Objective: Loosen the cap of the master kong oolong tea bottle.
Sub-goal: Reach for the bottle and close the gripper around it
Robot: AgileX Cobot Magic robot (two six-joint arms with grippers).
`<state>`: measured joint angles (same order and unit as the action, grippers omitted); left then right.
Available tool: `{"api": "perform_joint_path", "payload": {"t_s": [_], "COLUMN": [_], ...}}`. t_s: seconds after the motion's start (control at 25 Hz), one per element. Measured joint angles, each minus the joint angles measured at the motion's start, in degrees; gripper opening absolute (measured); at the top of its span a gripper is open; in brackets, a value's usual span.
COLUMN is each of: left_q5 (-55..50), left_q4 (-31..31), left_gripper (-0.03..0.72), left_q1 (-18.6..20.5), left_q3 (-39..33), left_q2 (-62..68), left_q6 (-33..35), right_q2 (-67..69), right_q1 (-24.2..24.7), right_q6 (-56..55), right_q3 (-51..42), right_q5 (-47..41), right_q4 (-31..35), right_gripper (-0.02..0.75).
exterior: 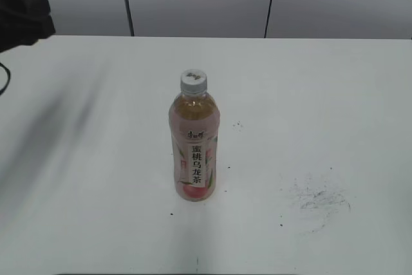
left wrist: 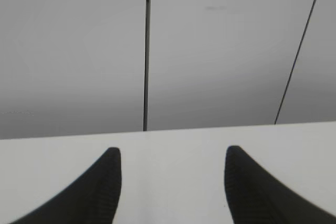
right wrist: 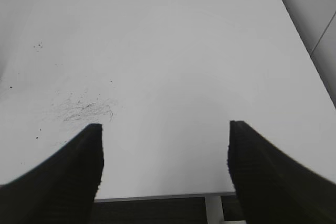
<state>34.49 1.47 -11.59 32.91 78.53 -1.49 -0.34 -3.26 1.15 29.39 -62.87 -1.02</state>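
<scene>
The bottle (exterior: 194, 146) is standing upright mid-table (exterior: 335, 88), its cap (exterior: 193, 80) seated and untouched. The left gripper (left wrist: 170, 182) and right gripper (right wrist: 165, 161) are both hanging spread, holding nothing, well apart from it. Gripping and twisting are both remaining.

The master kong oolong tea bottle (exterior: 194, 149) stands upright alone on the white table (exterior: 309, 94), bare tabletop on every side, so its cap (exterior: 193, 80) is reachable from above and from either flank. A dark arm part (exterior: 24, 20) sits at the far left edge, well apart from it
</scene>
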Motion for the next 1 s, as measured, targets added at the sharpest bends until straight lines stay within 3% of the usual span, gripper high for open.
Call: {"api": "perform_joint_path", "payload": {"t_s": [0.4,0.68,0.84,1.0], "left_q5": [6.33,30.07,33.59,34.05], "left_q4": [-5.03,-6.89,-13.45,-24.92], "left_gripper": [0.386,0.386,0.386,0.403], "left_q1": [-2.10,-2.10,-2.10,-2.10], "left_q3": [-0.56,-8.53,-13.26,-14.67], "left_q2": [9.51,19.32,20.95,21.01], "left_q6": [-1.18,-2.87,-3.15,-4.27], "right_q2": [0.00,0.00,0.00,0.00], "right_q1": [0.00,0.00,0.00,0.00], "right_q6": [0.00,0.00,0.00,0.00], "right_q3": [0.00,0.00,0.00,0.00], "right_q5": [0.00,0.00,0.00,0.00], "right_q4": [0.00,0.00,0.03,0.03], "right_gripper": [0.555,0.555,0.555,0.555]}}
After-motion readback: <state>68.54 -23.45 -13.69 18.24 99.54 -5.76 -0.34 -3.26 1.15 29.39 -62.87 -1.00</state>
